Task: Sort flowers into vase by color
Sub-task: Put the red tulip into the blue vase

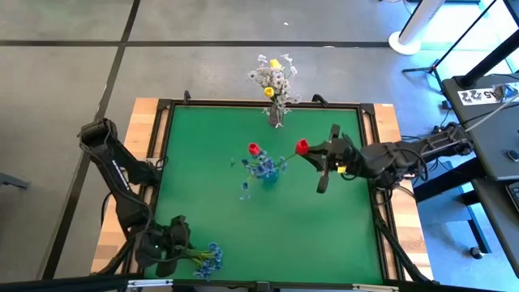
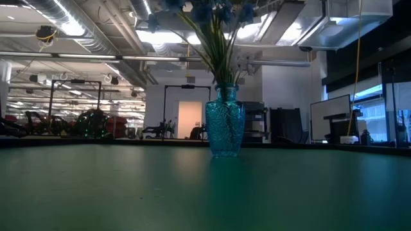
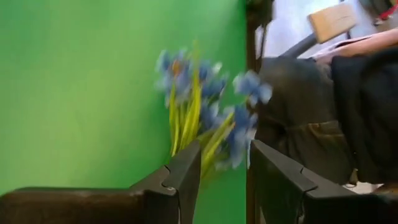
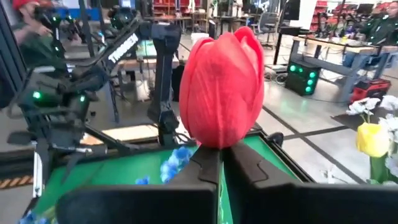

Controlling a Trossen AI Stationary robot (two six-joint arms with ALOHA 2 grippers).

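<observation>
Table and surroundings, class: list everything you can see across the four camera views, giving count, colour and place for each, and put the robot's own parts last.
Table mat: one, green, framed by a dark rim on a wooden top.
Blue vase: one, turquoise glass, mid-table, holding blue blooms and one red bud.
Second vase: one, at the far edge, holding white sprays and two yellow buds.
Blue flower bunch: one, lying at the near left corner.
Red tulip: one, carried above the table right of the blue vase.
Left gripper: fingers part open, still above the bunch's stems.
Right gripper: shut on the red tulip's stem.
</observation>
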